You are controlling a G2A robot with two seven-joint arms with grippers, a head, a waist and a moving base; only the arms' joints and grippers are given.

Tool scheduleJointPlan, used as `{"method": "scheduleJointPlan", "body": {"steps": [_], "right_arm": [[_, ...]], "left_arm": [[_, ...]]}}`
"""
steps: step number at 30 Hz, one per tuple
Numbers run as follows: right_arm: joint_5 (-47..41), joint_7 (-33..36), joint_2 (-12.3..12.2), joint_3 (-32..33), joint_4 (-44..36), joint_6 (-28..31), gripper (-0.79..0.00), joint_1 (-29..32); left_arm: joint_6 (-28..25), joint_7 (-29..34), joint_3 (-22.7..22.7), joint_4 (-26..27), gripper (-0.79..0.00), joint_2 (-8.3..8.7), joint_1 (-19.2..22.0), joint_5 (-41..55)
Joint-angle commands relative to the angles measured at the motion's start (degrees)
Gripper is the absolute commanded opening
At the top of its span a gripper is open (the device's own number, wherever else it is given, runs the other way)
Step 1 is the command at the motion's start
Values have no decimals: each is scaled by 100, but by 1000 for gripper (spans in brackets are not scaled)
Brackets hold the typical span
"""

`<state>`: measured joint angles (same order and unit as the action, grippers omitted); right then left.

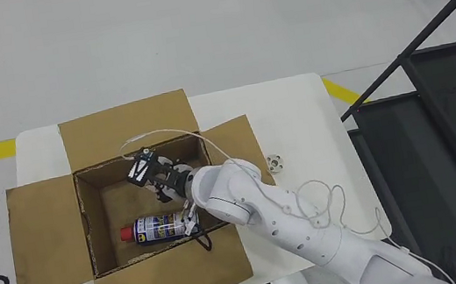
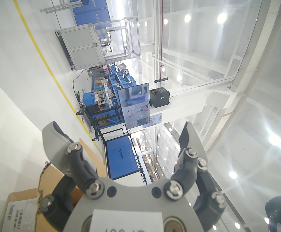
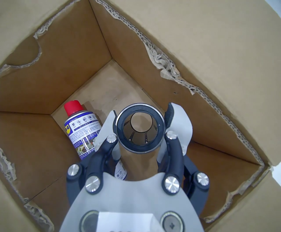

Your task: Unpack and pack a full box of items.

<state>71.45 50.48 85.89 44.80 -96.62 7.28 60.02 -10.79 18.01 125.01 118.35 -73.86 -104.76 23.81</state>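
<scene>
Apparently midway: right claw (image 3: 142, 111) grips a bearing (image 3: 140, 149) inside the box (image 3: 65, 55), can (image 3: 82, 129) lying just beside; left claw (image 2: 119, 129) spread, empty.

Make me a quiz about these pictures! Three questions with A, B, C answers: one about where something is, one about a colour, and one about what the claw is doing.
1. Where is the spray can?
A. On the table outside
B. Lying on the floor of the box
C. On a shelf

2. What colour is the spray can's cap?
A. Red
B. Green
C. Yellow

3. What is the right gripper doing?
A. Open and empty
B. Shut on a metal tube
C. Shut on the spray can

Answers:
1 B: the can lies on its side on the box's bottom.
2 A: the cap is bright red.
3 B: its fingers press the tube from both sides, inside the box.
</scene>
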Motion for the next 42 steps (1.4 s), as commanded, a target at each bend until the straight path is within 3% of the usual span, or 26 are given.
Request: {"method": "scheduleJointPlan", "body": {"steps": [1, 17, 33, 42], "right_arm": [[34, 22, -14, 44, -78, 12, -785, 39], [-30, -100, -231, 873, -1131, 299, -785, 715], [-205, -681, -568, 2458, -2508, 630, -785, 2167], [-184, -1032, -687, 3075, -2756, 609, -785, 2856]], "left_arm": [[0, 0, 0, 0, 0, 0, 0, 0], [0, 0, 0, 0, 0, 0, 0, 0], [0, 0, 0, 0, 0, 0, 0, 0], [0, 0, 0, 0, 0, 0, 0, 0]]}}
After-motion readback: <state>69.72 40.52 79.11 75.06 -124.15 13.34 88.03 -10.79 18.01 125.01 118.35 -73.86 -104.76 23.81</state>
